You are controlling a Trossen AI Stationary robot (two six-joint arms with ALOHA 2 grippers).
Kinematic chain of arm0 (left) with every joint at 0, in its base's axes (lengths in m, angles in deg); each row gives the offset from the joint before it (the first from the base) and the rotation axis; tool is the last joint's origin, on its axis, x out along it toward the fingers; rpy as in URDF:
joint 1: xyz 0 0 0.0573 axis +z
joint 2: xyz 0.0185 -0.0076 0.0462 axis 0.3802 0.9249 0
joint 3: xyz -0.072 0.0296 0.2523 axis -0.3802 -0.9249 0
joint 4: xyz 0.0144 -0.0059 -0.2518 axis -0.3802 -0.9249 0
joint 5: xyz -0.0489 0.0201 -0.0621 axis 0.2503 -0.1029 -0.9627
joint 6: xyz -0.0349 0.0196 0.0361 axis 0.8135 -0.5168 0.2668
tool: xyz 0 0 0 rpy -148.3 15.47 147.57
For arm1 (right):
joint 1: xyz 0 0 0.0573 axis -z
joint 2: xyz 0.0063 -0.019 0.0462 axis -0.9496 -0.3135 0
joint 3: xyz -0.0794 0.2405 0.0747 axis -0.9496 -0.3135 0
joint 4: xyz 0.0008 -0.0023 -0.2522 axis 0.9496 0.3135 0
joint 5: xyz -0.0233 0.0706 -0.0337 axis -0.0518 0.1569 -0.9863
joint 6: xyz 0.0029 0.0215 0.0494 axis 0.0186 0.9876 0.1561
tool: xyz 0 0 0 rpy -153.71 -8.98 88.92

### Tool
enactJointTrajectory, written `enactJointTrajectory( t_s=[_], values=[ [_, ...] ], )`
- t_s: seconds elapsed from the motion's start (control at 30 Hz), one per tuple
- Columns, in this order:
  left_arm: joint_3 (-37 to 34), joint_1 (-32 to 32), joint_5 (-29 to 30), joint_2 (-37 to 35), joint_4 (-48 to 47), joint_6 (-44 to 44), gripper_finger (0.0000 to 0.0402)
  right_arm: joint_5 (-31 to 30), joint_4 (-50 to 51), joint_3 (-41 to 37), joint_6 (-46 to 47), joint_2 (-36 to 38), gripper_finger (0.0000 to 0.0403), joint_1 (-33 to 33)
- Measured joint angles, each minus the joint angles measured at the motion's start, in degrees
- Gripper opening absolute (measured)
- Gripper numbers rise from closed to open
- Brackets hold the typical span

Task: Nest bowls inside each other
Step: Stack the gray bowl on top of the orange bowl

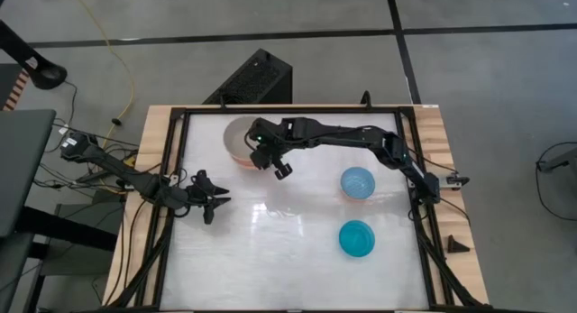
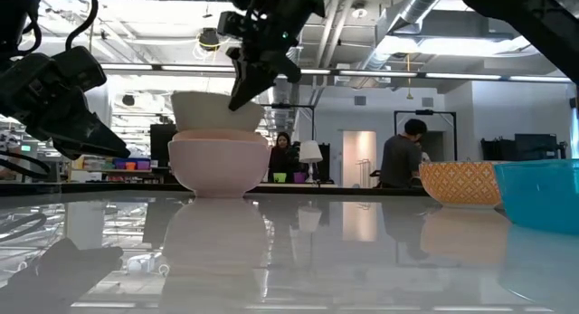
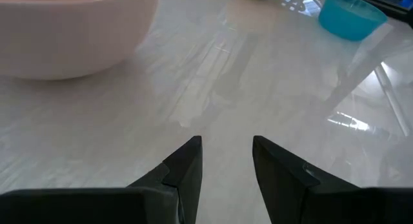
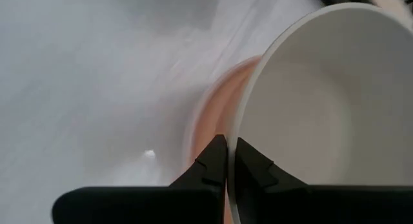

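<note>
A pale pink bowl (image 2: 217,165) stands on the table at the far left. A whitish grey-beige bowl (image 2: 210,110) is just above it, its underside at the pink bowl's rim (image 4: 205,114). Whether the two bowls touch, I cannot tell. My right gripper (image 4: 231,156) is shut on this upper bowl (image 1: 240,135). A light blue bowl (image 1: 358,181) sits inside a salmon-orange bowl (image 2: 460,182) on the right. A teal-blue bowl (image 1: 357,238) stands nearer the front edge. My left gripper (image 1: 215,205) waits open at the left, low over the table, with nothing between its fingers (image 3: 187,162). My right gripper pinches the grey-beige bowl's rim (image 4: 242,130) on the bowl's right side, one finger inside the bowl and one outside (image 4: 210,159). The fingers come slanting down from above (image 2: 244,83). The bowl hangs mouth up, slightly tilted, over the pink bowl.
A black frame (image 1: 180,124) borders the white tabletop. Bare table lies between my left gripper and the teal-blue bowl. People show in the room beyond the table (image 2: 403,151).
</note>
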Motion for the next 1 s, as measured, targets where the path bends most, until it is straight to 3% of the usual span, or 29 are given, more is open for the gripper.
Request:
enactJointTrajectory(
  t_s=[0.37, 1.0],
  values=[
    [0.0, 0.0, 0.0, 0.0, 0.0, 0.0, 0.0125, -0.5, -0.3, 0.0, 10.0, 0.1, 0.0053, 0.3],
    [0.0, 0.0, 0.0, 0.0, 0.0, 0.0, 0.0125, -0.5, -0.9, 0.0, 16.8, 0.1, 0.0062, 0.5]
  ],
)
